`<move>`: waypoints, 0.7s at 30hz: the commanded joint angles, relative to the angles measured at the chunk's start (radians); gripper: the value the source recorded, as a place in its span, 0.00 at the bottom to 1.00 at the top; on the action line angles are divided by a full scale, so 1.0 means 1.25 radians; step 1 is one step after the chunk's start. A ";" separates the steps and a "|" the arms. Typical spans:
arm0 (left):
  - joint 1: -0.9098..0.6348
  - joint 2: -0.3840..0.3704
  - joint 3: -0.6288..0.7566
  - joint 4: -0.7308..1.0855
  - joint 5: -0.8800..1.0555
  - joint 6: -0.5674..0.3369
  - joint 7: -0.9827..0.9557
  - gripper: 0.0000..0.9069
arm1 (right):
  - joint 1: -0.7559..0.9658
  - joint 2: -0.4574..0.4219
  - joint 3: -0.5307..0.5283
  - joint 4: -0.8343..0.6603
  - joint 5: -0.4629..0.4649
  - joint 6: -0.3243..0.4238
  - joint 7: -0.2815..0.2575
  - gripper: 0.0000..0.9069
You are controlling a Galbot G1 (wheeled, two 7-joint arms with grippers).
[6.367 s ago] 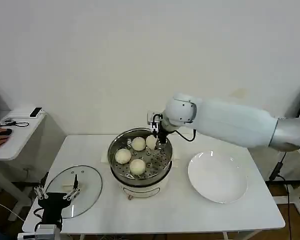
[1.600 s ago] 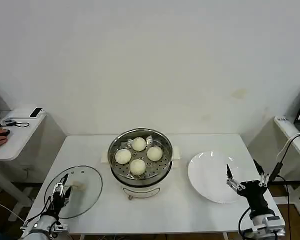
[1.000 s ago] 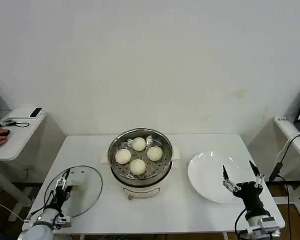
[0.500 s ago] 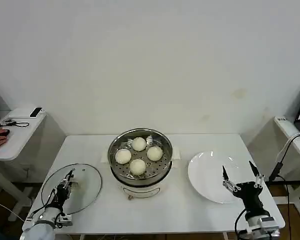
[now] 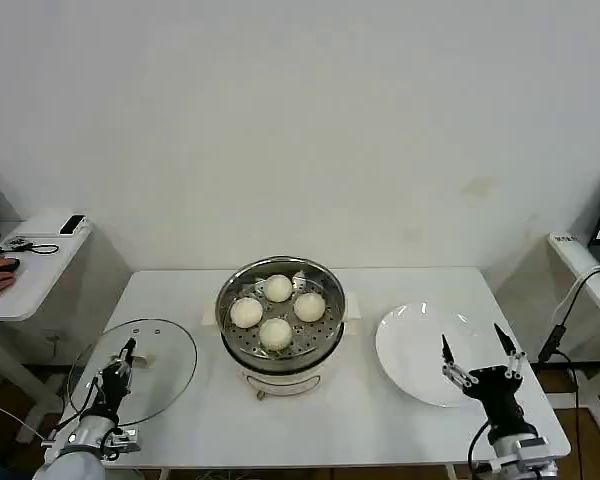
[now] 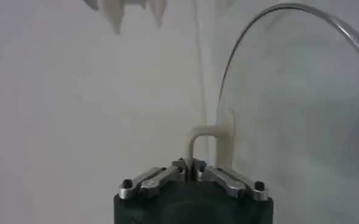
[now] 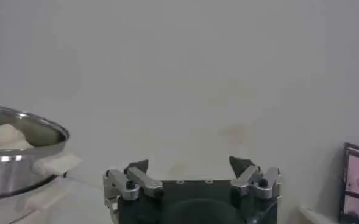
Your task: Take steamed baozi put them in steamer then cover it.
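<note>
Left gripper (image 6: 190, 173) clamped on cover (image 5: 132, 371) handle, lid tilted.

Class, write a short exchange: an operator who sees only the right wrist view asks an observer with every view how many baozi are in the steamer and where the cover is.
Operator: How many baozi are in the steamer?
Observer: Four, all on its perforated tray.
Operator: Where is the cover?
Observer: Off the pot, to the robot's left of the steamer, with the left gripper shut on its handle.
</note>
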 commanded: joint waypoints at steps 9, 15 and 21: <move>0.060 0.036 -0.064 -0.332 -0.052 0.246 0.169 0.00 | -0.023 -0.008 0.003 -0.007 -0.006 0.016 -0.004 1.00; 0.007 0.078 -0.005 -0.383 -0.102 0.289 0.211 0.00 | -0.022 -0.004 0.004 -0.004 -0.021 0.023 -0.007 1.00; -0.038 0.072 0.094 -0.430 -0.083 0.309 0.223 0.00 | -0.034 0.009 0.001 -0.002 -0.045 0.037 -0.006 1.00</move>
